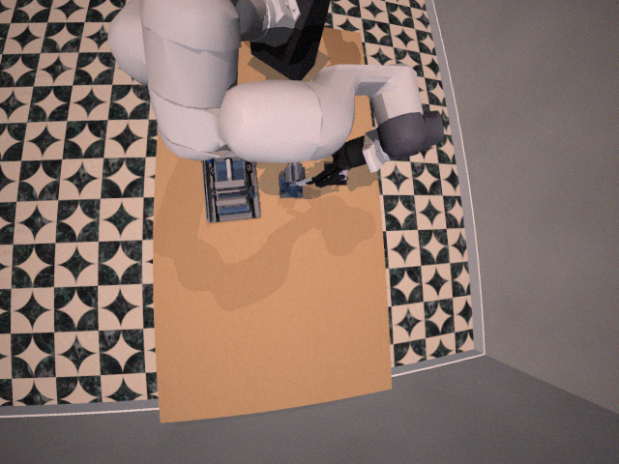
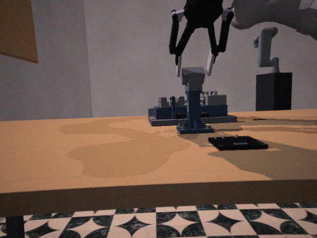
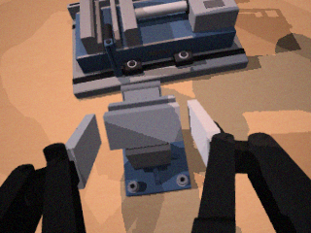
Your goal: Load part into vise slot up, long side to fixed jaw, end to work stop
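Wooden table (image 1: 275, 344) (image 2: 107, 163) (image 3: 34, 78) supports the black plate (image 2: 237, 142) near the exterior camera. Behind it, the gray part (image 1: 295, 172) (image 2: 193, 72) (image 3: 141, 127) lies on the blue stand (image 1: 290, 191) (image 2: 193, 110) (image 3: 157, 186), between but clear of the gripper's (image 1: 319, 178) (image 2: 193, 73) (image 3: 145, 143) 2 parted fingers. Farther back sits the vise (image 1: 232, 212) (image 2: 190, 112) (image 3: 160, 53), its 2 jaws apart.

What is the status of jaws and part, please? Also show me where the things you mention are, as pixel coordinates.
Jaws (image 2: 193, 73) (image 3: 145, 141) open, one either side of the part, no grip. Part (image 2: 193, 71) (image 3: 141, 128) rests on V-block stand (image 2: 193, 110) (image 3: 157, 186). Nothing seen between jaws and part.
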